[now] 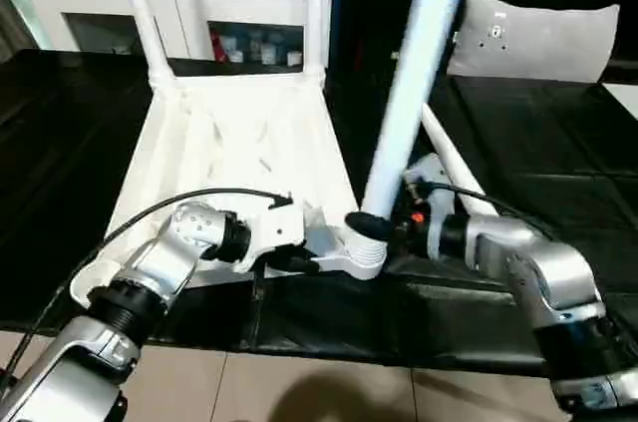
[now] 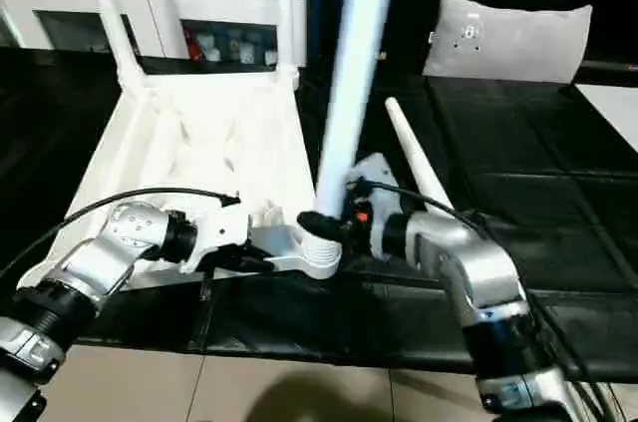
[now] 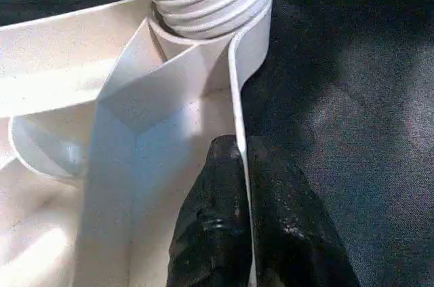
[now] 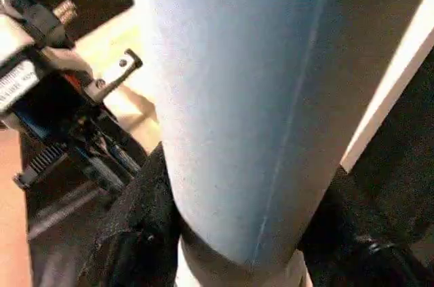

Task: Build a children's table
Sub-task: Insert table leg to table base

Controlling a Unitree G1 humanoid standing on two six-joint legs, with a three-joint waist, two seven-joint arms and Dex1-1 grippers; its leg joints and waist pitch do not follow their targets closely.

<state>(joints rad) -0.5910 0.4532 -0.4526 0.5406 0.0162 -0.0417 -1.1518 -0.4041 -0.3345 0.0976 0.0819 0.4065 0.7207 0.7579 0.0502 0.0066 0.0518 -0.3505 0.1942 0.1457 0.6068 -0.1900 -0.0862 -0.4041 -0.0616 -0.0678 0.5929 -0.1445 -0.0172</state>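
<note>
While the left gripper [image 3: 239, 185] pinches the table top's [image 1: 239, 133] near rim just beside the corner socket [image 1: 365, 254], the right gripper [image 1: 384, 227] clasps the third leg [image 1: 414, 83], whose long axis rises steeply from that socket, leaning slightly right.

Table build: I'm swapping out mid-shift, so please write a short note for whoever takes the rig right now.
Left end effector: shut on the tabletop rim beside the near corner socket.
Right end effector: gripping the third leg, which stands in that socket.
Tabletop lies upside down on the black mat.
Done: two legs in the far sockets.
Left: seat the third fully, then fit the loose leg lying on the mat.
</note>
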